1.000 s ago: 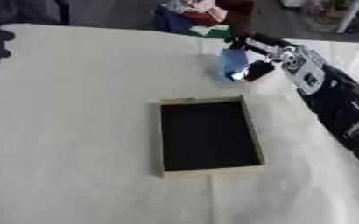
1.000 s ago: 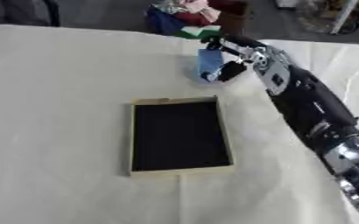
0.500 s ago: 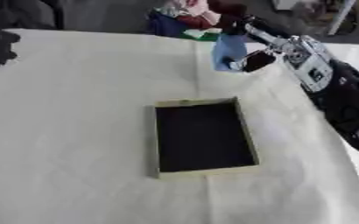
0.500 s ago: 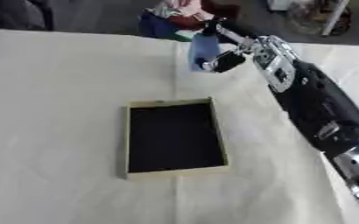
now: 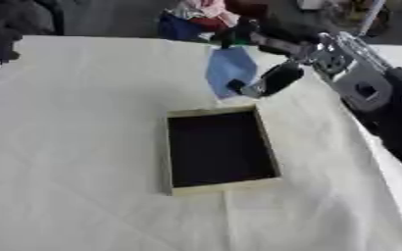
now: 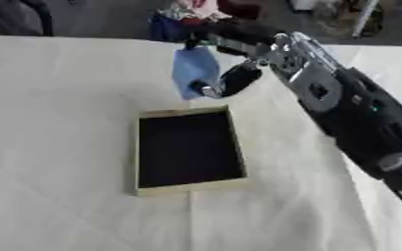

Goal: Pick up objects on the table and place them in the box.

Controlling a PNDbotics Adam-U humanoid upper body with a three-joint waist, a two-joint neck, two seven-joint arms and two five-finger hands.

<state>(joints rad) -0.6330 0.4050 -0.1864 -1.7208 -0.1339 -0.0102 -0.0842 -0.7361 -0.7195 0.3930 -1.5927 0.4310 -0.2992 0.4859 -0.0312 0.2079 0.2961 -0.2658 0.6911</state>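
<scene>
There, the right robot hand [image 5: 269,81] pinches a blue object [image 5: 228,71], hanging just beyond the box [image 5: 218,145] on the bench [image 5: 76,147].

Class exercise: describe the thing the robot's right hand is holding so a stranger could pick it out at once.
Start at the dark-lined box in the middle of the white table. Just beyond its far edge, the right hand holds a light blue object in its fingers. It is the only blue thing held above the cloth.
</scene>
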